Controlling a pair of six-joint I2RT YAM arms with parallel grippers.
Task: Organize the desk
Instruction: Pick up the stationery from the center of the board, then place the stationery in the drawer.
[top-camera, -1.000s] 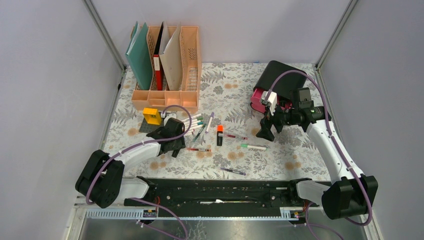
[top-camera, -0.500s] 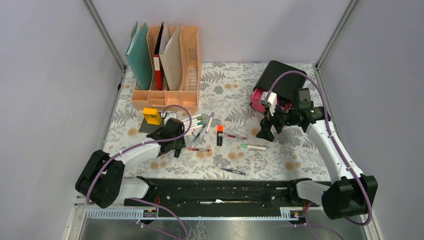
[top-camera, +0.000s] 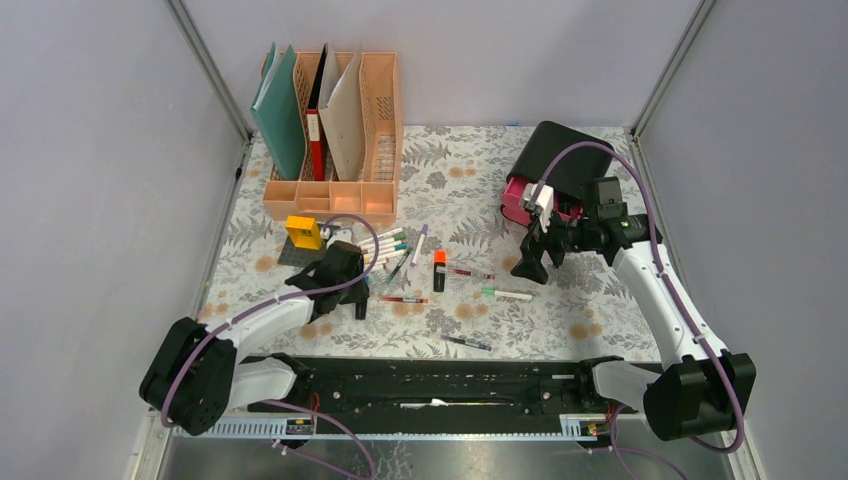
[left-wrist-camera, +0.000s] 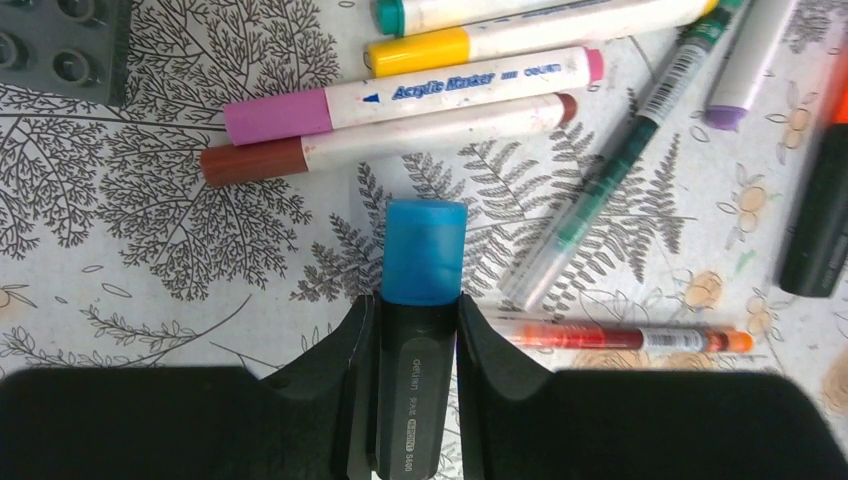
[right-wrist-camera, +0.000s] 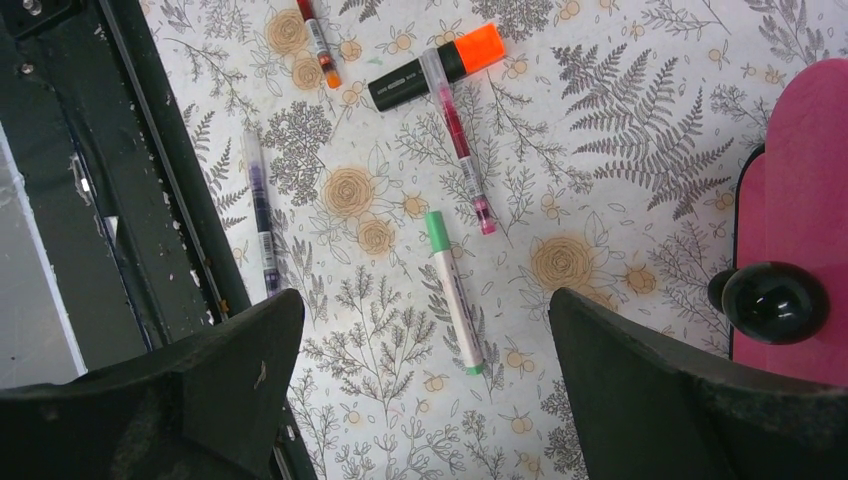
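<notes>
Desk (top-camera: 600, 315), flat, clothed in fern-and-flower print, lies beneath both tools in the overhead view. Left wrist view: left gripper (left-wrist-camera: 415, 305) clamps a black-barrelled highlighter (left-wrist-camera: 424, 250) with a smooth blue cap, round-barrelled markers (left-wrist-camera: 400, 95) just ahead. Right wrist view: right gripper (right-wrist-camera: 425, 310) spread wide, empty, slim green-capped marker (right-wrist-camera: 455, 295) below.

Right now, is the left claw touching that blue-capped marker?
Touching. The left wrist view shows the left claw clamping the blue-capped marker, pressed against both sides of its black barrel with no gap.
</notes>
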